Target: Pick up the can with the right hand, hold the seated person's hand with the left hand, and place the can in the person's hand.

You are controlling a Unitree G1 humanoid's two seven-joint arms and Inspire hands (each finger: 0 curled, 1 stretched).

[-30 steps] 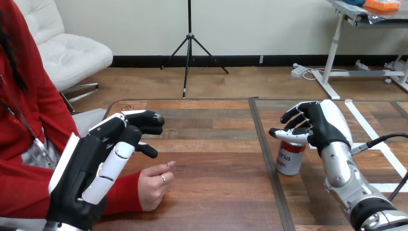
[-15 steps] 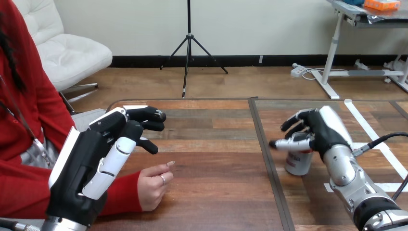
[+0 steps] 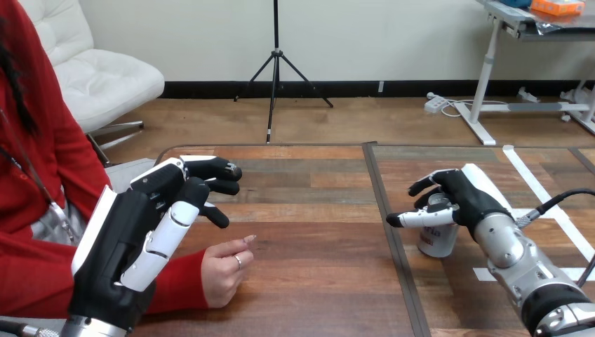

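Observation:
The can [image 3: 436, 243], silver-white, stands upright on the right half of the wooden table [image 3: 316, 281]. My right hand [image 3: 469, 200] sits over its top from the right. The fingers arch above the lid and the thumb sticks out straight to the left, so the hand is open and not clasped round the can. My left hand [image 3: 133, 239] hovers raised at the left, fingers relaxed and holding nothing. Just right of and below it, the person's hand [image 3: 223, 270] rests on the table, loosely curled, apart from my left hand.
A dark seam [image 3: 389, 232] runs front to back through the table just left of the can. White tape strips [image 3: 540, 189] mark the right part of the table. The person sits at the left side.
My right hand has sunk lower over the can, and the can has shifted slightly right and nearer. My left hand and the person's hand have hardly moved.

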